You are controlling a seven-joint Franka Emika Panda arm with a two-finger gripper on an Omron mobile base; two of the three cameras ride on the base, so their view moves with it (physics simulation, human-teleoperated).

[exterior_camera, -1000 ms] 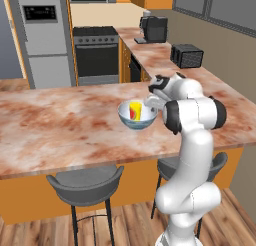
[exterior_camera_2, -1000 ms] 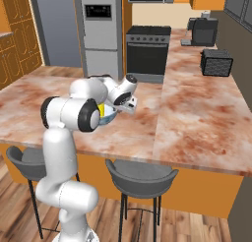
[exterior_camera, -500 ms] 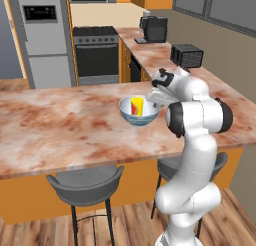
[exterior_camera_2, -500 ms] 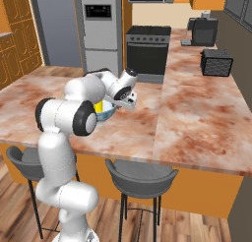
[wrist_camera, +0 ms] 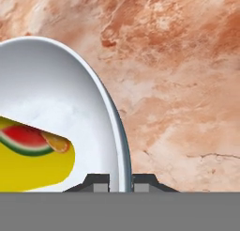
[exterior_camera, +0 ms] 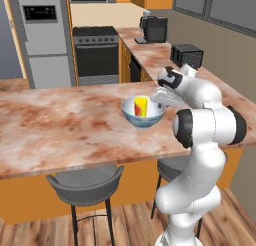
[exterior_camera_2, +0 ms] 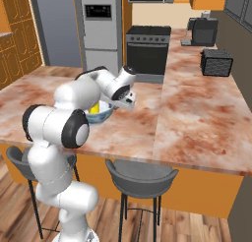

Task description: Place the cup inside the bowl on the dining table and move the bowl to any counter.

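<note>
The pale blue-white bowl is over the marbled dining table, near its right end. The small yellow cup with a red mark lies inside it. My gripper is shut on the bowl's right rim. In the hand view the rim runs down between my two fingertips, with the cup lying in the bowl to the left. From the right base view the bowl and cup sit partly behind my forearm. Whether the bowl rests on the table or hangs just above it I cannot tell.
A counter runs back along the right wall with a black toaster and a coffee machine. A stove and fridge stand behind the table. Grey stools line the near side.
The bowl, held by its rim, has shifted a little to the right in the left base view. My arm's elbow has swung with it. The cup stays inside.
</note>
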